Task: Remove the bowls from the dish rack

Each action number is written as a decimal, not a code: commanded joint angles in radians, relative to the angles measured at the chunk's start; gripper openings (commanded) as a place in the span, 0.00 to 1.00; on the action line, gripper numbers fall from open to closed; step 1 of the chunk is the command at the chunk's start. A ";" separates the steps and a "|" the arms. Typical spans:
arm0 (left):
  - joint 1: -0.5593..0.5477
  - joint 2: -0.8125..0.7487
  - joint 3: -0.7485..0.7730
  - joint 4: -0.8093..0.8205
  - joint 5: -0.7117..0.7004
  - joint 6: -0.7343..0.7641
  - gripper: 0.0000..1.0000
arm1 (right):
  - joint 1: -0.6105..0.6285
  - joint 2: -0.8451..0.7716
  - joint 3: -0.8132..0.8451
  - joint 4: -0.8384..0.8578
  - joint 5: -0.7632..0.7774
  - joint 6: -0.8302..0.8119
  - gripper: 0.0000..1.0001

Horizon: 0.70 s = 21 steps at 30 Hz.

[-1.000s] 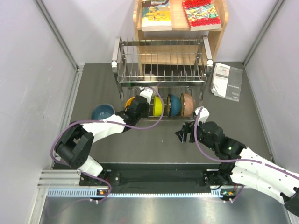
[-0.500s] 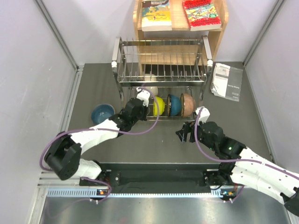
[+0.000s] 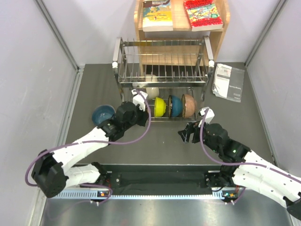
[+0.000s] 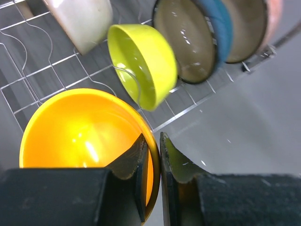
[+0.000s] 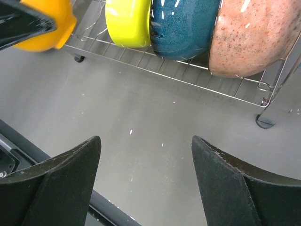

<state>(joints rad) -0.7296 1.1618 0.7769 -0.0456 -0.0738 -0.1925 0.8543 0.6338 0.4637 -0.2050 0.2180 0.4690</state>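
left tool back from dish rack | grips orange bowl | right tool wide

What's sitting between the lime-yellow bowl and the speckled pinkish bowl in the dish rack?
The teal-blue bowl, standing on edge between the lime-yellow bowl and the pinkish bowl; the right wrist view shows it best.

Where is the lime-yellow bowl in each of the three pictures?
Top external: the lime-yellow bowl is in the middle, standing on edge in the lower tier of the dish rack.
Left wrist: upper middle, just above the orange bowl.
Right wrist: at the top edge, left of centre.
Shared landmark: the teal-blue bowl sits right beside it in every view.
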 commanded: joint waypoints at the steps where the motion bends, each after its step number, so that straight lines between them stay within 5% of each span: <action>1: -0.013 -0.088 0.002 -0.089 0.043 -0.019 0.00 | -0.001 -0.019 0.041 0.015 0.018 0.008 0.78; 7: -0.027 -0.235 -0.051 -0.224 -0.099 -0.123 0.00 | -0.001 -0.005 0.038 0.027 0.018 0.008 0.78; 15: -0.028 -0.366 -0.051 -0.480 -0.504 -0.288 0.00 | -0.001 0.040 0.049 0.062 -0.003 0.005 0.78; 21: -0.025 -0.369 -0.039 -0.467 -0.779 -0.294 0.00 | 0.000 0.047 0.052 0.072 -0.012 -0.004 0.78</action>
<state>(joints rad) -0.7536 0.7803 0.7162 -0.5144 -0.5945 -0.4610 0.8543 0.6796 0.4656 -0.1860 0.2138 0.4728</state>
